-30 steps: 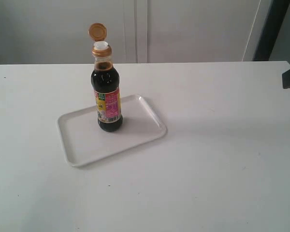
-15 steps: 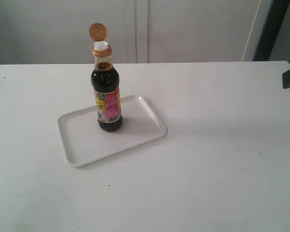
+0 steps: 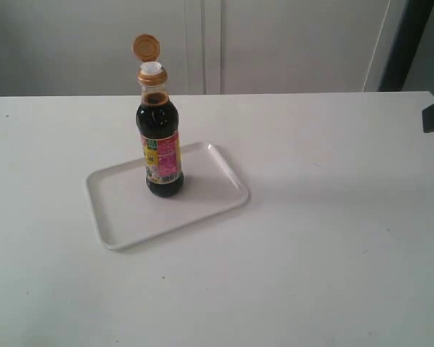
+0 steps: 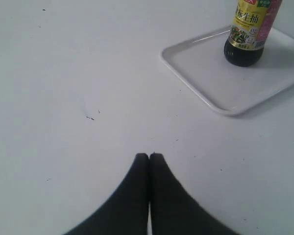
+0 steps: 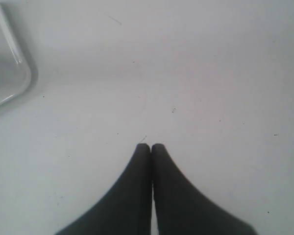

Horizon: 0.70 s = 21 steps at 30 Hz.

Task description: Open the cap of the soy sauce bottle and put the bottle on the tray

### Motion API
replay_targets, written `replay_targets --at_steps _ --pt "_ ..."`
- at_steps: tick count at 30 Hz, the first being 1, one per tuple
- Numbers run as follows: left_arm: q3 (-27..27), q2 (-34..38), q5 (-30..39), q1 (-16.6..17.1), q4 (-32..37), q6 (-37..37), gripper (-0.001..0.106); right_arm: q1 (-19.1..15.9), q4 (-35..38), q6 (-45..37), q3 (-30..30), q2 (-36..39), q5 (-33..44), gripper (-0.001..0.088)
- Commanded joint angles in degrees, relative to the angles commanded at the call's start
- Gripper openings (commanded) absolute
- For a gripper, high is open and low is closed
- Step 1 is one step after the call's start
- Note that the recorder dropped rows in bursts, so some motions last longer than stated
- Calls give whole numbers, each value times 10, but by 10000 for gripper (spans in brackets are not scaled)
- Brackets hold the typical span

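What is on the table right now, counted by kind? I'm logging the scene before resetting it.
Bottles: 1, the soy sauce bottle, upright on the tray, its cap flipped open
Trays: 1, the white tray
Grippers: 2, the left gripper and the right gripper, both shut and empty over the bare table
Total: 4

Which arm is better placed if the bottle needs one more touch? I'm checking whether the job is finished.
Left, probably: the left gripper, shut, sees the soy sauce bottle standing on the tray; the right gripper sees only its corner. The cap is open already.
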Motion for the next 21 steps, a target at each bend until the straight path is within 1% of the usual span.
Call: replay_targets --at_steps 8,15,21 --pt "3 0 -4 0 0 0 0 0 1 0 0 0 0 0" --pt "50 0 -67 0 4 2 0 0 1 0 0 0 0 0" --pt "84 0 -101 0 4 38 0 0 1 0 0 0 0 0"
